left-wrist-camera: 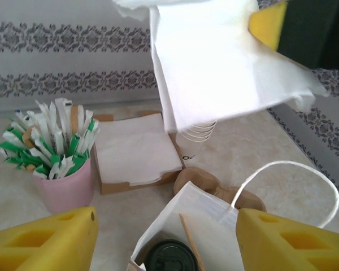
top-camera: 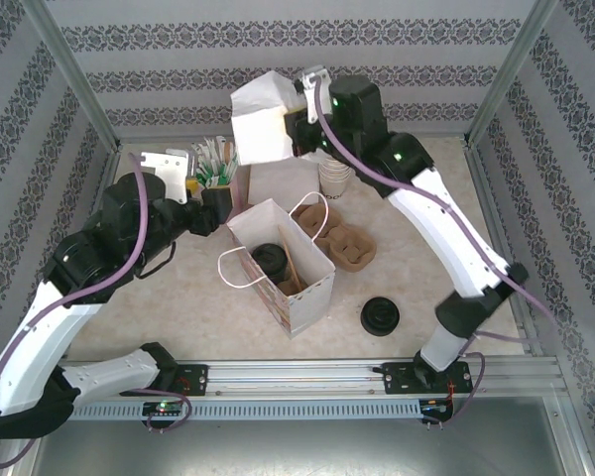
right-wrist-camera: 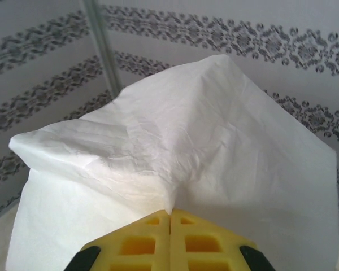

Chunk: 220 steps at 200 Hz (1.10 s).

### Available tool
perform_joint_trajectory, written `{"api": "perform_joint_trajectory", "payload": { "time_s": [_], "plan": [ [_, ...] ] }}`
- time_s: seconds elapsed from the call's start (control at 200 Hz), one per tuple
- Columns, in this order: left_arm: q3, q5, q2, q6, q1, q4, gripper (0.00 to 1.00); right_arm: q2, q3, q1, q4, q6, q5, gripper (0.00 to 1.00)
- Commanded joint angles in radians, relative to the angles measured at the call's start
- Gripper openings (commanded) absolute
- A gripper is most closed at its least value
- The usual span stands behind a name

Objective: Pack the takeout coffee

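Two arms raised. A pink cup of sachets (top-camera: 214, 171) stands at the bench's far-left. Just in front of it, the left gripper (top-camera: 218, 206) hangs with fingers spread wide and gripping nothing, above the far-left corner of the white paper bag (top-camera: 299, 297) at bench centre. The takeout coffee (top-camera: 270, 259) sits upright inside the bag's left half, black lid up. The right gripper (top-camera: 297, 111) is pinched tight on a white napkin (top-camera: 261, 124), held high over the napkin stack (top-camera: 283, 183). A pulp cup carrier (top-camera: 345, 248) sits just beside the bag's right. A loose black lid lies near the near-right edge.
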Motion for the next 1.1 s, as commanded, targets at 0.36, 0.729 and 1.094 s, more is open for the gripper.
{"api": "perform_joint_trajectory", "payload": {
  "time_s": [0.36, 0.729, 1.094],
  "plan": [
    [-0.047, 0.274, -0.099, 0.486, 0.011, 0.09, 0.81, -0.44, -0.444, 0.173, 0.104, -0.091, 0.013, 0.0],
    [-0.079, 0.528, -0.142, 0.473, 0.011, 0.232, 0.83, -0.495, -0.522, 0.272, 0.086, -0.096, 0.084, 0.0],
    [-0.098, 0.637, -0.11, 0.429, 0.011, 0.246, 0.86, -0.482, -0.522, 0.336, 0.129, -0.1, 0.03, 0.0]
  ]
}}
